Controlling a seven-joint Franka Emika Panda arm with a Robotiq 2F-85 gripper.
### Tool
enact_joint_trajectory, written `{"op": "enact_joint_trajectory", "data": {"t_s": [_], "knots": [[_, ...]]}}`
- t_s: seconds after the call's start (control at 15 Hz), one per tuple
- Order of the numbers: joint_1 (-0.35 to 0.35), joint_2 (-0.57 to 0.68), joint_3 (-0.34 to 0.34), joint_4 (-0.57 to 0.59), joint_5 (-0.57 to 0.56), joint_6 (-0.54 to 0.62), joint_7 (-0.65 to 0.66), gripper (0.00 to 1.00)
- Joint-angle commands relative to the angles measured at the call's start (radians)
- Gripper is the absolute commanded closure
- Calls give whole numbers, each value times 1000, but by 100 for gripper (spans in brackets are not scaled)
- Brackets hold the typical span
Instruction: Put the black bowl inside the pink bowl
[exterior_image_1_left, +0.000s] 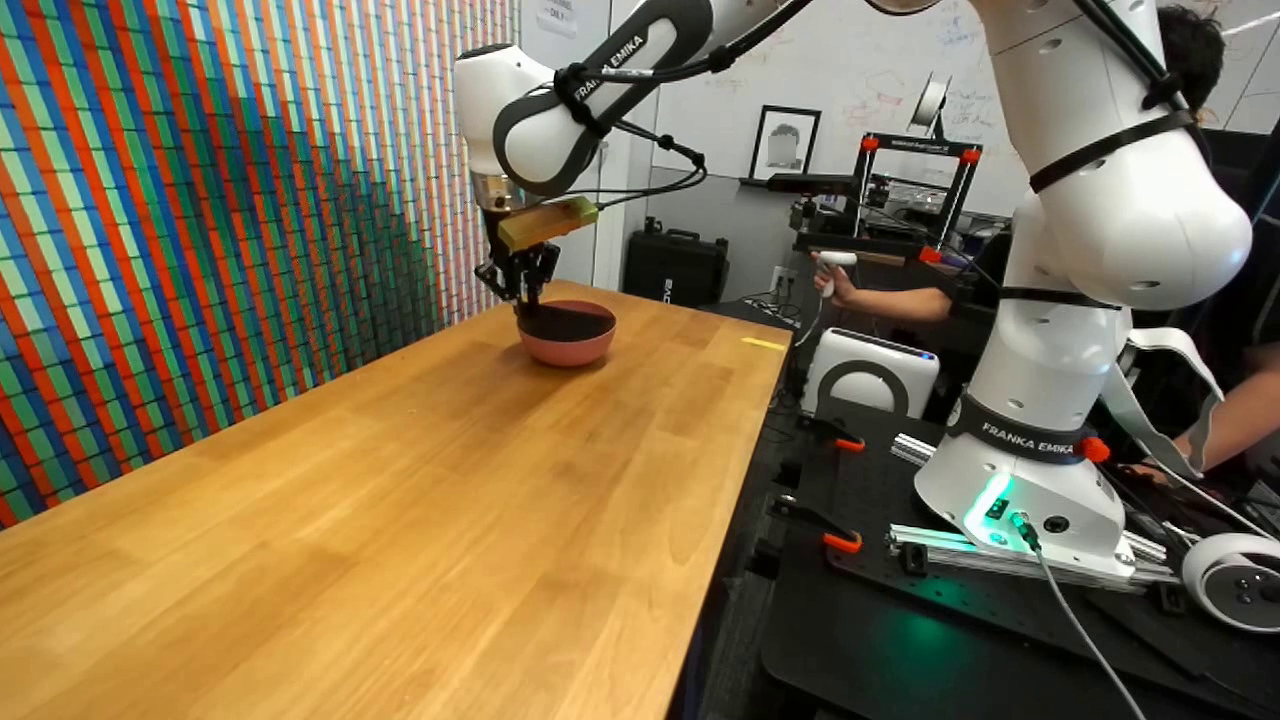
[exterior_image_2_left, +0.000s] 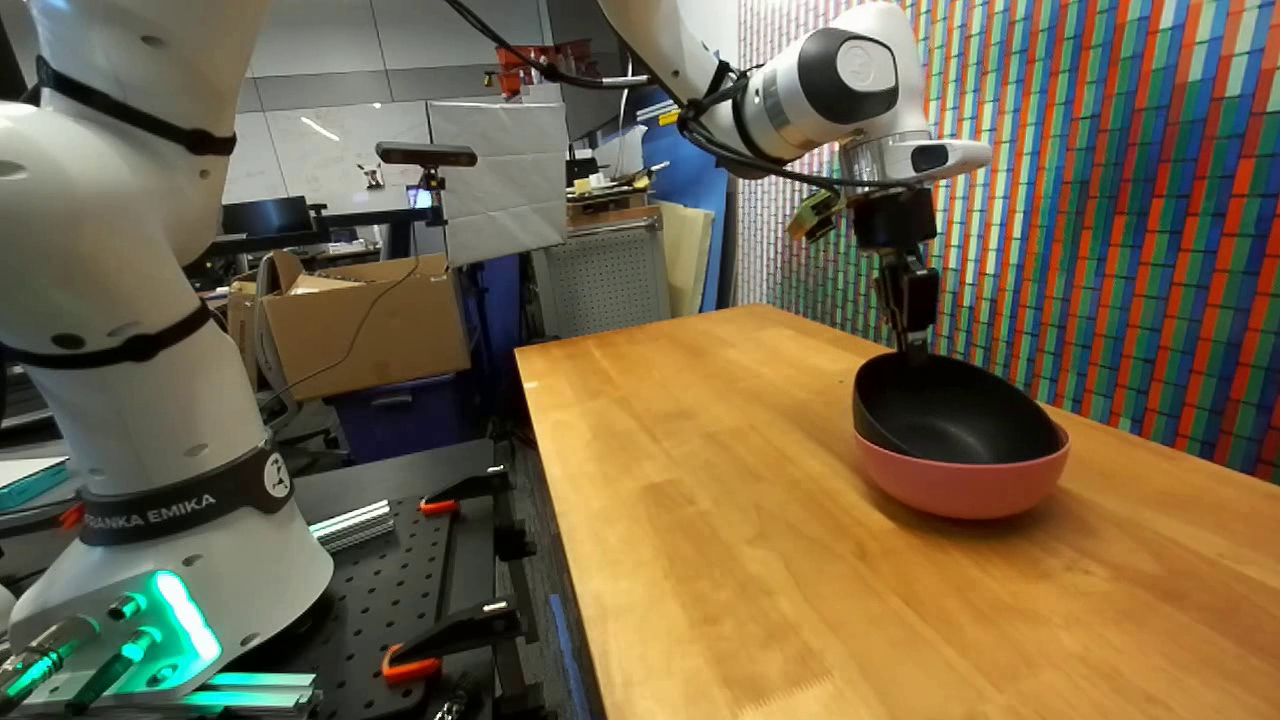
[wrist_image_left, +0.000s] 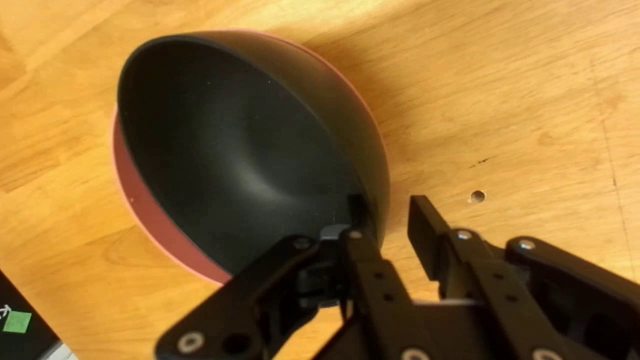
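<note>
My claw (wrist_image_left: 391, 215) hangs with its fingers part-way spread: inner finger (wrist_image_left: 357, 212) inside the black bowl (wrist_image_left: 240, 145), outer finger (wrist_image_left: 426, 235) beyond its wall. A strip of the wooden table (wrist_image_left: 525, 125) shows between bowl and outer finger, so I have hold of nothing. Whether the inner finger brushes the wall I can't quite tell; the claw itself covers that stretch.

Black bowl: sits in the pink bowl (exterior_image_2_left: 965, 490), tilted, rim raised on my claw's side. Pink bowl: upright on the table.

Around: colour-striped wall (exterior_image_1_left: 200, 220) along the edge opposite my base (exterior_image_1_left: 1020, 490), near the bowls, a barrier that side. Small hole (wrist_image_left: 477, 196) in the wood beside the outer finger. Yellow strip (exterior_image_1_left: 763, 343) by the base-side edge, well apart from the bowls. Off the table: black case (exterior_image_1_left: 675, 268), 3D printer (exterior_image_1_left: 895, 200), orange-tipped clamps (exterior_image_2_left: 410, 667) beside my base; in an exterior view, cardboard box (exterior_image_2_left: 365, 330).
</note>
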Motion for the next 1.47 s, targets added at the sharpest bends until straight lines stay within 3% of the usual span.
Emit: {"op": "enact_joint_trajectory", "data": {"t_s": [0.0, 0.27, 0.4, 0.93, 1.4], "knots": [[10, 14, -13, 53, 25, -24, -15, 40], [20, -8, -1, 74, 26, -51, -37, 9], [21, -24, 20, 94, 47, -74, -69, 0], [-8, -39, 81, 275, 217, -339, -277, 0], [-67, -31, 76, 421, 245, -491, -452, 0]]}}
